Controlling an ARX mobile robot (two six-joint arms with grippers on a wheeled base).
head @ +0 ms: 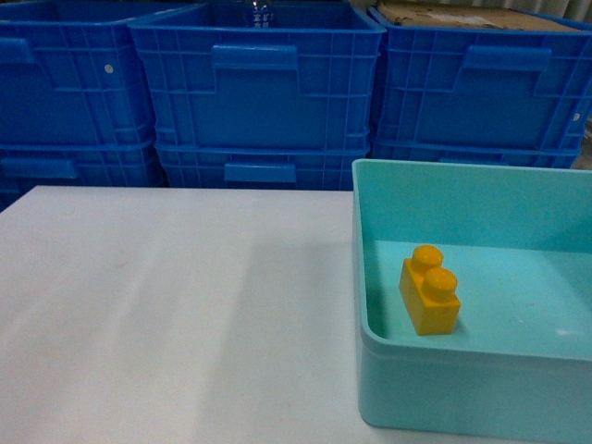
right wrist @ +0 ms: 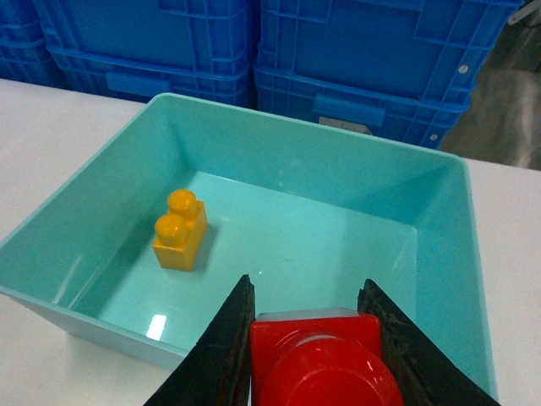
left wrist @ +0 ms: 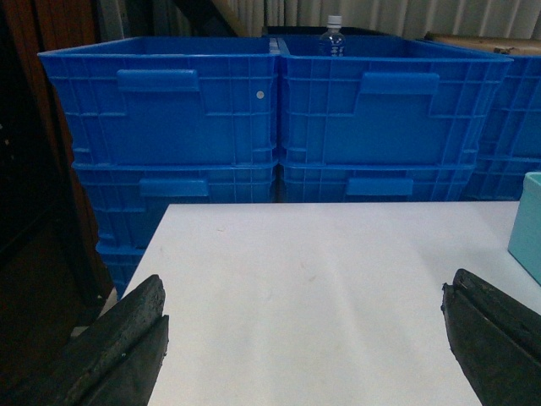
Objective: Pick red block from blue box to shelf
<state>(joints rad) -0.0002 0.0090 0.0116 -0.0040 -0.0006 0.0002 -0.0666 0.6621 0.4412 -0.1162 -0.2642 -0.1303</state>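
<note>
From the head camera, the blue box (head: 370, 277) sits at the right of the white table (head: 166, 305), a yellow brick (head: 430, 289) standing inside it near its left wall; dark blue crates (head: 259, 92) are stacked behind. The left wrist view shows the left gripper (left wrist: 304, 338) high over bare tabletop, its fingers (left wrist: 127, 347) spread wide. In the right wrist view, the right gripper (right wrist: 308, 338) pinches the red block (right wrist: 325, 364) between its fingers above the box's near side.
</note>
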